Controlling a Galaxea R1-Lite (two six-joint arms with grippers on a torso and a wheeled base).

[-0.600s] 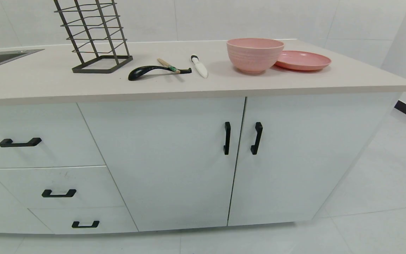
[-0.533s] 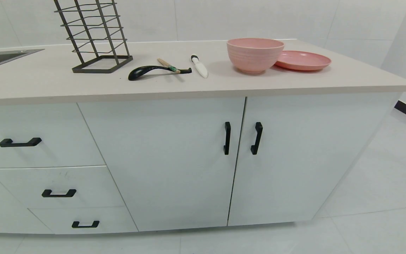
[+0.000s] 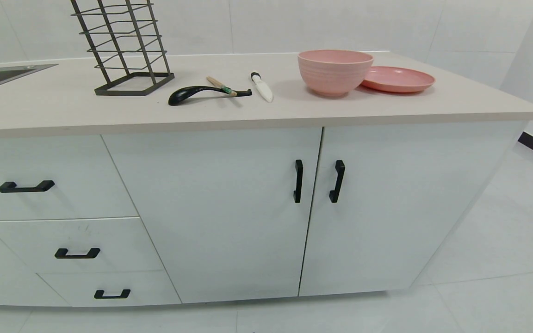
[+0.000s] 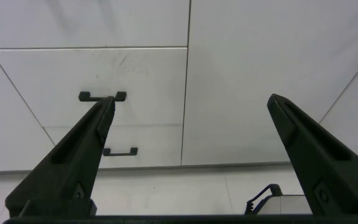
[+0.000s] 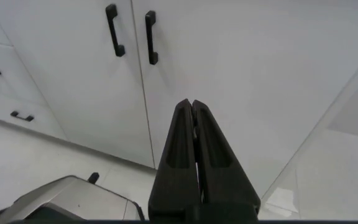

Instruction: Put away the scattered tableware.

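The left fingers (image 4: 79,155) stand spread wide apart, holding nothing, facing the drawer fronts (image 4: 135,68). The right fingers (image 5: 182,149) are pressed together, empty, facing two cabinet doors (image 5: 229,56). On the desk (image 3: 63,111) lie one black spoon (image 3: 188,94), a wooden stick (image 3: 221,86) at its handle, one white utensil (image 3: 263,88), and one pink bowl (image 3: 334,71) just beside one pink plate (image 3: 400,78). One wire rack (image 3: 127,51) stands near the spoon.

The bowl (image 3: 335,71) and plate (image 3: 398,78) are pink, the bowl faintly banded. The spoon (image 3: 201,94) is black, the stick (image 3: 221,86) tan with a green band, the utensil (image 3: 262,86) white with a black end. The wire rack (image 3: 123,46) is black, the countertop (image 3: 248,113) beige
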